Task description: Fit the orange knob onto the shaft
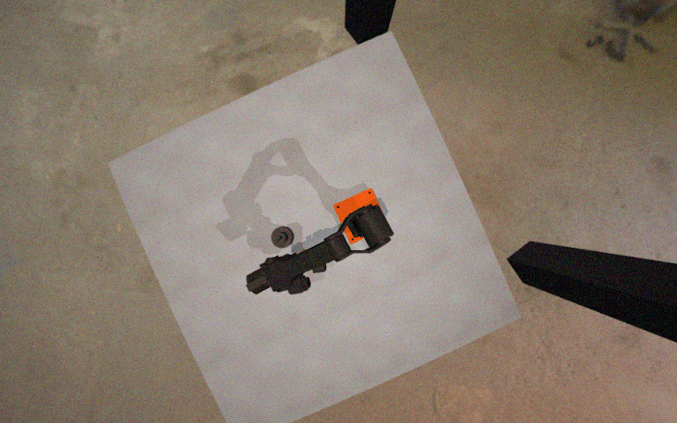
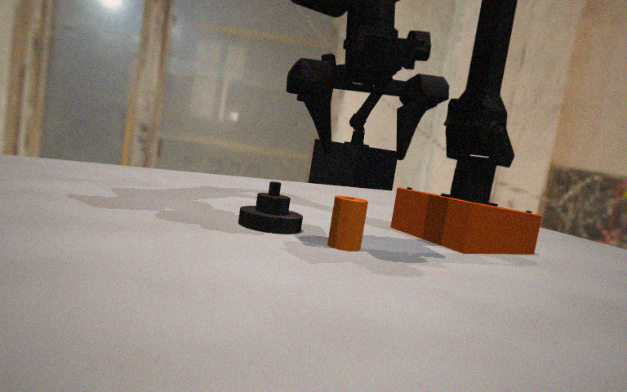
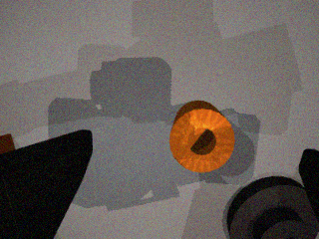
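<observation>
Landmark: round pedestal (image 1: 275, 242) (image 2: 249, 220) (image 3: 236, 211). Orange knob (image 2: 347, 226) (image 3: 181, 141) stands upright on the table just beside it, on the side twd the orange base block (image 1: 356, 202) (image 2: 490, 233); not on the dark shaft (image 2: 274, 188), which pokes up bare from the pedestal. Gripper (image 2: 362, 154) is up above table height, roughly above the knob in the exterior view, jaws wide open w/ nothing btwn them.

Step in hand, by judgement: get a grasp on the knob. To do it well: centre over the knob first, keep fingers vertical, go down w/ jaws wide so neither tip clips knob or pedestal, then close evenly at mid-height. Wrist view shows the D-hole's flat running diagonally; worth noting pre-grasp, since the shaft's flat can't be seen & a slow twist under light pressure will prob. be needed.

Brands, labels, writing: none legible.
</observation>
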Controlling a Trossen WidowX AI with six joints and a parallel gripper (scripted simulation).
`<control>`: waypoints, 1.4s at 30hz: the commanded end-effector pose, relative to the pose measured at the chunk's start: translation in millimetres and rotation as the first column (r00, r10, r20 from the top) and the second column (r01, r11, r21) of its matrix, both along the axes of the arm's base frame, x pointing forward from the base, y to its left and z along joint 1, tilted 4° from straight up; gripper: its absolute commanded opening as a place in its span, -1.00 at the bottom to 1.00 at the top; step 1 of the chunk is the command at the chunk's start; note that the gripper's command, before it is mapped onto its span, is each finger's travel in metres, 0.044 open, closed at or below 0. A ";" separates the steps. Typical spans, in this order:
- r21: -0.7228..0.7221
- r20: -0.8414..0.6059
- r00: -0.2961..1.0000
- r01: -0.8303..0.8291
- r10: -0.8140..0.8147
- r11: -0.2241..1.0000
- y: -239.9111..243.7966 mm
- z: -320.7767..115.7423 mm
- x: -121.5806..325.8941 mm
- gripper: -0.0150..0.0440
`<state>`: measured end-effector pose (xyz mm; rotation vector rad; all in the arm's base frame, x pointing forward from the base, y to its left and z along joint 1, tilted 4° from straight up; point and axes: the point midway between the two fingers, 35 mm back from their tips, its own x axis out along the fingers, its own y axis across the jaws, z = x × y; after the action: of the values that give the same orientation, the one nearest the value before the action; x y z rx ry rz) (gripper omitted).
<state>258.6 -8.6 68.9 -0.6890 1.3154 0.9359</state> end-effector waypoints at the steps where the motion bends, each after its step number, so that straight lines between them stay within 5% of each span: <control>1: -0.191 -0.045 0.999 -0.016 0.008 0.981 -1.8 13.9 2.0 1.00; 11: -0.192 -0.045 0.999 -0.001 -0.008 0.981 -1.8 13.9 2.0 1.00; 15: -0.205 -0.037 0.948 0.303 -0.316 0.931 -2.0 13.7 2.3 1.00; 19: -0.217 -0.023 0.761 0.629 -0.649 0.746 -2.2 13.4 2.7 1.00; 25: -0.223 0.002 0.305 0.929 -0.953 0.296 -2.6 13.1 3.2 1.00; 42: -0.223 0.005 0.246 0.945 -0.969 0.238 -2.4 5.3 3.7 1.00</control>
<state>263.0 -10.5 81.5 0.1819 1.6028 -0.2107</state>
